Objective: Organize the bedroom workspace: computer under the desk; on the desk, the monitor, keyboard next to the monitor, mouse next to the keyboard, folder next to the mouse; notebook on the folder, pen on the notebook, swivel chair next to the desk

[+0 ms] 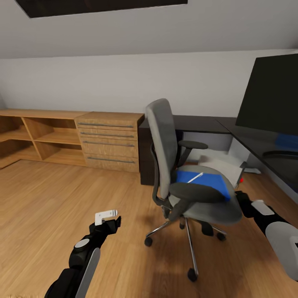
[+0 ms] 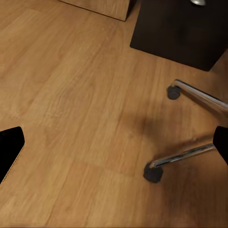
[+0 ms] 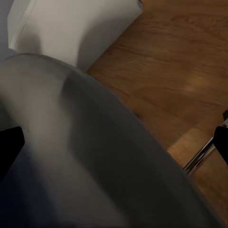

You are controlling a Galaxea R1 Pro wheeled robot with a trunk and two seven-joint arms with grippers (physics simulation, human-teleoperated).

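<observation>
Resting on one swivel chair [image 1: 194, 174]: one folder [image 1: 207, 182], perhaps one pen [image 1: 194, 177]; tools' states unclear.

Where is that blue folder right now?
In the head view, the blue folder lies on the swivel chair's seat, right of centre, with a white pen on top, near the right gripper.
</observation>
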